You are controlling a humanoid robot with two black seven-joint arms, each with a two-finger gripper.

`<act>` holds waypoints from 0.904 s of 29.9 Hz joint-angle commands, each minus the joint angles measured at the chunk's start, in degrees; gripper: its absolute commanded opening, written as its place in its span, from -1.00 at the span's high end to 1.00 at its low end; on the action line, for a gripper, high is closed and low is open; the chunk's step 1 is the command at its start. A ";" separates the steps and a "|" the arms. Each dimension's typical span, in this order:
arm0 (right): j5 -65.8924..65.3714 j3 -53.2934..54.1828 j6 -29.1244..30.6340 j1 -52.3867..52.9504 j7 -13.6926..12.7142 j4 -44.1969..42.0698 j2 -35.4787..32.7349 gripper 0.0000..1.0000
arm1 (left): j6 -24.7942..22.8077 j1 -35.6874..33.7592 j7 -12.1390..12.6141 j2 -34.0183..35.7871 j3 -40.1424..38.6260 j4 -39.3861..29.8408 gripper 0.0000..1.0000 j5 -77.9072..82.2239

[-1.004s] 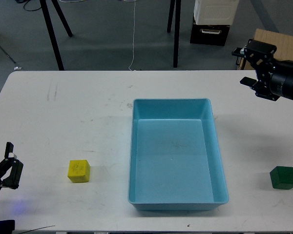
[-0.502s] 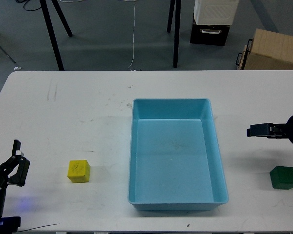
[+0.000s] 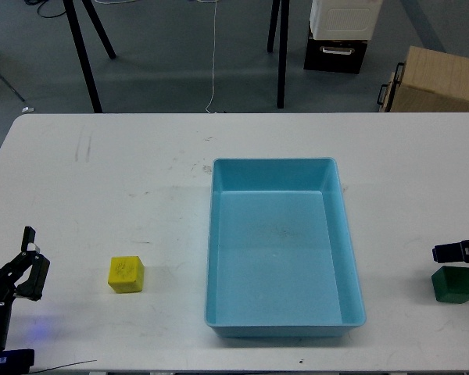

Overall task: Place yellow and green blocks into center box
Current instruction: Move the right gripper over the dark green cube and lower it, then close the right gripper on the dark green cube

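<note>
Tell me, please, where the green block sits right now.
In the head view, the green block sits on the white table at the far right edge, right of the blue box, just below the right gripper.

Black left gripper [image 3: 23,262] with angular fingers, black right gripper [image 3: 461,251] with flat fingertips

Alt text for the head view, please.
An empty blue box sits mid-table, a yellow block to its left and a green block to its right. The left gripper is open; the right gripper hovers above the green block.
</note>
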 commanded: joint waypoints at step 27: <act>-0.67 1.09 -1.93 -7.62 -0.57 -1.93 4.35 -0.01 | 0.00 -0.35 0.08 0.00 0.00 1.76 -1.00 0.10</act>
